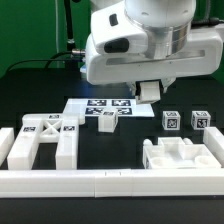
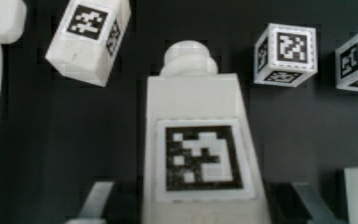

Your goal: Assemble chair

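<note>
Fingers (image 2: 98, 205) clamped on a tagged square leg (image 2: 194, 140) — held over the worktop (image 1: 30, 95) toward its far edge, peg end free, probably for plugging into the seat panel (image 1: 180, 155) by the near edge.

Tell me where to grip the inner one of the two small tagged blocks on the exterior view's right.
Take the inner block across its two flat side faces, coming down from above. Its sides look square and parallel, and the gap to the outer block probably leaves room for a finger. The gripper is shut on a leg, so free it first.
</note>
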You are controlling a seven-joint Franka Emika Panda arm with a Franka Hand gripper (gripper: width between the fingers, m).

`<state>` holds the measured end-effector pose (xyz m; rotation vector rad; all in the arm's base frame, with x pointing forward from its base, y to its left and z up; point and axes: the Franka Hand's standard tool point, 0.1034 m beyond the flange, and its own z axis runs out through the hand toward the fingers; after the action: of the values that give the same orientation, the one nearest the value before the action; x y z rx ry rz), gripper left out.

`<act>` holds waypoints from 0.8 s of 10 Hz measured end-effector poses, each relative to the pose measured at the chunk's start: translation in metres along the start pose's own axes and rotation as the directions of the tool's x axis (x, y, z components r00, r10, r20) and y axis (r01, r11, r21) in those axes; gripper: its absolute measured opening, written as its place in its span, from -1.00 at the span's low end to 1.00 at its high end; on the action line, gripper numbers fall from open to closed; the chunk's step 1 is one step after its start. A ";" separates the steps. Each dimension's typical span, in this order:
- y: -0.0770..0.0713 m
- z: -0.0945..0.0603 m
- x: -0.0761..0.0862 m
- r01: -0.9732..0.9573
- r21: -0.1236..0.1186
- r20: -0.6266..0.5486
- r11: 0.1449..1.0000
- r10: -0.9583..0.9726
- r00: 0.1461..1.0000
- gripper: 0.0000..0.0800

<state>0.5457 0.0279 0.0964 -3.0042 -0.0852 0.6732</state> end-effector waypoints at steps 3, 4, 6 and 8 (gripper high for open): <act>-0.003 -0.021 0.008 -0.021 0.001 -0.204 1.000 0.021 0.979 -0.28; -0.011 -0.033 0.010 -0.043 0.011 -0.238 0.999 0.045 0.970 -0.28; -0.017 -0.042 0.023 -0.043 0.006 -0.408 0.999 0.042 0.912 -0.28; -0.016 -0.044 0.028 -0.045 -0.001 -0.537 0.999 0.037 0.843 -0.28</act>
<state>0.5893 0.0436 0.1249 -3.0830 0.0044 -0.1928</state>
